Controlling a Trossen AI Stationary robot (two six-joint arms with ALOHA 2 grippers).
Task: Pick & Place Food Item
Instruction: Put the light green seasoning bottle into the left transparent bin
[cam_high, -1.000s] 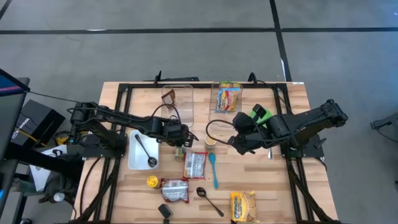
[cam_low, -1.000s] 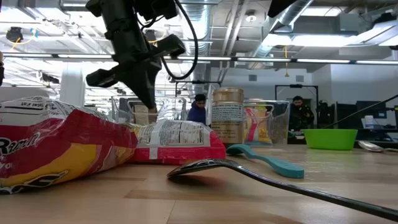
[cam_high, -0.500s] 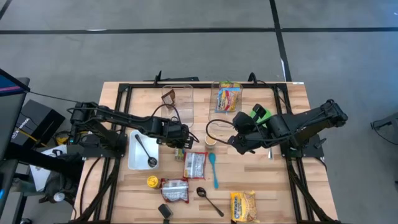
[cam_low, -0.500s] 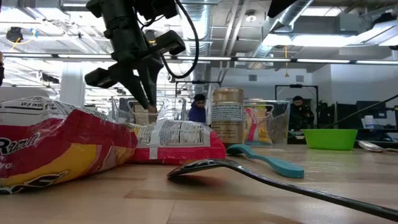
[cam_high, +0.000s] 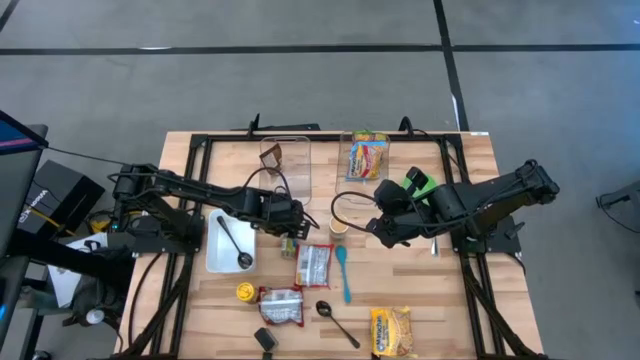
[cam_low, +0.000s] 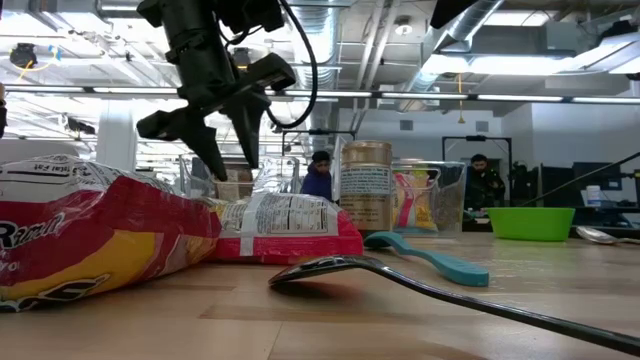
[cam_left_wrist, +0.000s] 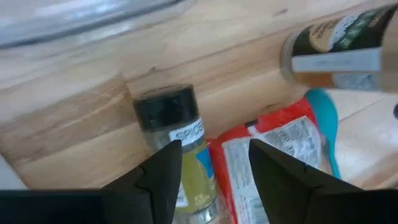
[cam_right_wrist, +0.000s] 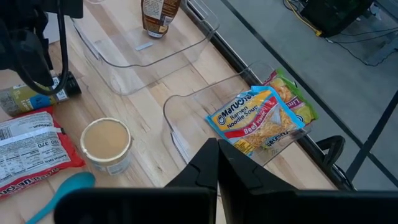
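Parted jaws on my left gripper (cam_low: 228, 150) hang just above a spice jar (cam_left_wrist: 176, 146) with a black cap, which lies on its side on the table (cam_high: 430, 300); from the left wrist camera the two fingers (cam_left_wrist: 163, 177) straddle its lower half without touching it, as far as I can tell. From above, the jar is mostly hidden under the gripper, and in the low camera the red packets block it entirely. Left of the gripper sits a white tray (cam_high: 218, 252) holding a dark spoon. Behind are two clear bins (cam_right_wrist: 155, 46), one with a brown bottle, the other with a ramen packet (cam_right_wrist: 258, 121). Just beside the jar lies a red-and-white packet (cam_left_wrist: 273, 155), then a blue spoon (cam_high: 343, 270) and a small labelled jar with a tan lid. Nearer the front edge are a yellow lid, another packet, a black spoon and a yellow bag. My right gripper (cam_high: 372, 228), clenched on nothing, waits over the table to the right of the tan-lidded jar, in front of a green bowl (cam_high: 420, 183).
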